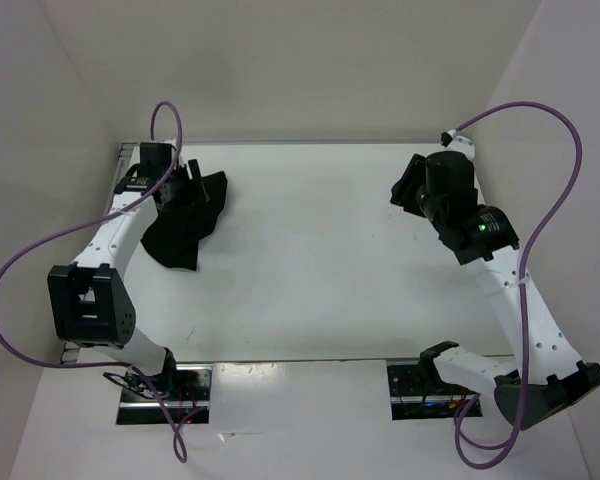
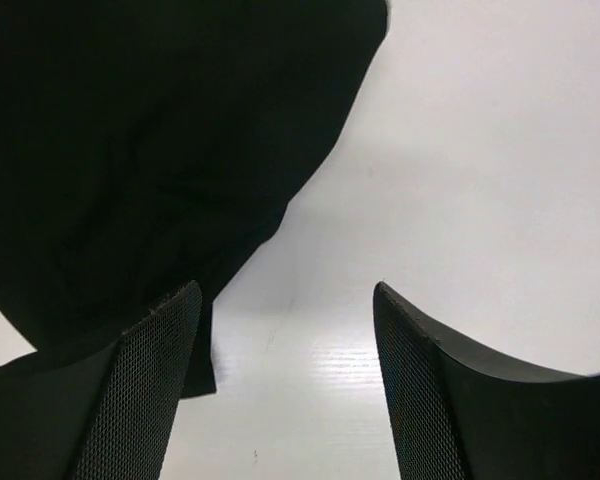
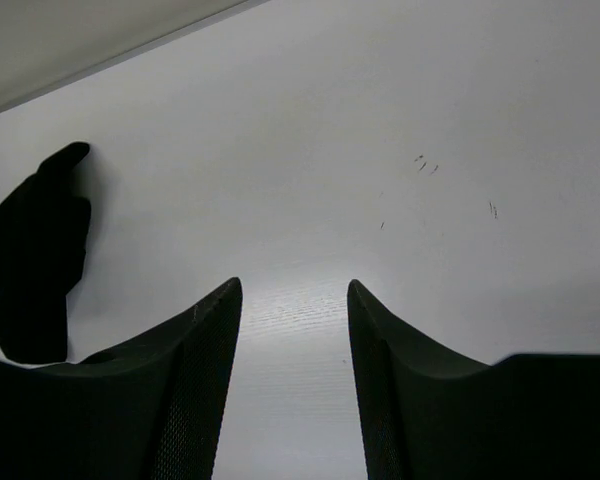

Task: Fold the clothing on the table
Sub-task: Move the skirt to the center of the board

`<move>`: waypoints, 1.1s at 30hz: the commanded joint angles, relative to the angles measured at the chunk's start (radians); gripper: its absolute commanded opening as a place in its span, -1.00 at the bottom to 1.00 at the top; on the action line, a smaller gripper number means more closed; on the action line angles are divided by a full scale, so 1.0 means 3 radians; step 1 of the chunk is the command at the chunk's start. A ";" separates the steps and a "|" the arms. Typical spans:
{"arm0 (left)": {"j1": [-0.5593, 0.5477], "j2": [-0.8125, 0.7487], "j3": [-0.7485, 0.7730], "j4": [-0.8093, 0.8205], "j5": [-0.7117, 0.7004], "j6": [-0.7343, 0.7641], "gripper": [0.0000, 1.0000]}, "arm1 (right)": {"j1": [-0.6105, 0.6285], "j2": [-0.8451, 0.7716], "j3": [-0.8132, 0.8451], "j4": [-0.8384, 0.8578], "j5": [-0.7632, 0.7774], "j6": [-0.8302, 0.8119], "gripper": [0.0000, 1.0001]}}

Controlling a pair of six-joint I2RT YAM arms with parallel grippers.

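The clothing [image 1: 180,240] is a black, bunched heap at the far left of the white table [image 1: 320,260]. My left gripper [image 1: 200,190] hovers at its far end, open. In the left wrist view the clothing [image 2: 150,150] fills the upper left, and the left gripper [image 2: 285,290] has only bare table [image 2: 480,150] between its fingers; the left finger [image 2: 145,390] overlaps the cloth's edge. My right gripper [image 1: 408,188] is at the far right, well away from the garment. In the right wrist view the right gripper [image 3: 293,285] stands open over bare table [image 3: 330,130], with the clothing [image 3: 35,260] small at the left.
White walls close in the table on the left, back and right. Purple cables [image 1: 540,110] loop off both arms. The left arm's elbow block [image 1: 90,305] sits over the table's near left corner. A few small dark specks [image 3: 425,165] mark the tabletop.
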 commanded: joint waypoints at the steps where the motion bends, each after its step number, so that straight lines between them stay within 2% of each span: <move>1: 0.0011 0.0015 -0.0133 -0.0033 -0.0123 0.0000 0.54 | -0.0022 -0.0012 -0.0033 0.0186 -0.0004 -0.0007 0.04; 9: 0.0220 0.0184 -0.0485 -0.0105 -0.0671 -0.0241 0.54 | -0.0022 -0.0073 -0.0165 0.0187 -0.0004 -0.0007 0.04; 13: 0.0256 0.0363 -0.0521 -0.0237 -0.0737 -0.0241 0.50 | -0.0022 -0.0073 -0.0166 0.0151 -0.0004 -0.0007 0.04; 18: 0.0256 0.0705 -0.0552 -0.0309 -0.0497 -0.0200 0.35 | -0.0022 -0.0134 -0.0166 0.0115 0.0031 -0.0007 0.04; 20: 0.0221 0.0853 -0.0502 -0.0340 -0.0457 -0.0129 -0.22 | -0.0022 -0.0135 -0.0166 0.0085 0.0062 -0.0038 0.04; 21: 0.0078 0.0884 -0.0359 -0.0431 -0.0178 -0.0027 -0.99 | -0.0053 -0.0135 -0.0166 0.0084 0.0062 -0.0068 0.04; 23: -0.0070 0.0768 -0.0150 -0.0463 0.0105 0.0096 -1.00 | -0.0053 -0.0135 -0.0196 0.0084 0.0062 -0.0068 0.04; 24: -0.0289 0.0595 -0.0062 -0.0463 0.0354 0.0127 -1.00 | -0.0053 -0.0135 -0.0196 0.0120 0.0062 -0.0068 0.04; 26: -0.0515 0.0430 0.0147 -0.0494 0.0570 0.0173 -1.00 | -0.0053 -0.0135 -0.0227 0.0120 0.0062 -0.0068 0.04; 27: -0.0668 0.0308 0.0391 -0.0529 0.0819 0.0219 -1.00 | -0.0053 -0.0104 -0.0227 0.0120 0.0032 -0.0068 0.04; 30: -0.0756 0.0149 0.0725 -0.0560 0.1428 0.0255 -1.00 | -0.0053 -0.0073 -0.0227 0.0156 0.0031 -0.0068 0.04; 33: -0.0756 -0.0025 0.1042 -0.0632 0.1563 0.0286 -1.00 | -0.0053 -0.0043 -0.0257 0.0186 0.0001 -0.0068 0.04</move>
